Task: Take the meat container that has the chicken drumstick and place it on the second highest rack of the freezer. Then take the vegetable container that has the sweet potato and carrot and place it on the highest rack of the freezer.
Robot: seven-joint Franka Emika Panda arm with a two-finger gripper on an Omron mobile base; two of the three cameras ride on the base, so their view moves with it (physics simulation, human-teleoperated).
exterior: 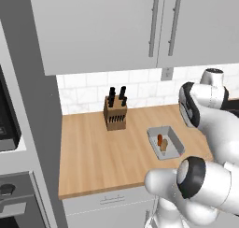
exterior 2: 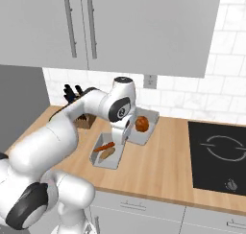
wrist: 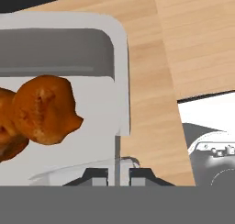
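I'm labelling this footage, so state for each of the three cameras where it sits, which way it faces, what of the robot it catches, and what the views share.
Left base view: behind the arm's left, looking forward and down at the counter, knife block and vegetable container; white arm at lower right.
Right base view: behind its right, same counter, plus meat container and cooktop; arm from lower left.
Hand view: on the hand, looking along the fingers, shut on the meat container's rim; drumstick inside.
Shared: counter, containers.

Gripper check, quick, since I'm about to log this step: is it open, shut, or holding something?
Gripper: shut on the near wall of the meat container, the one with the chicken drumstick inside.
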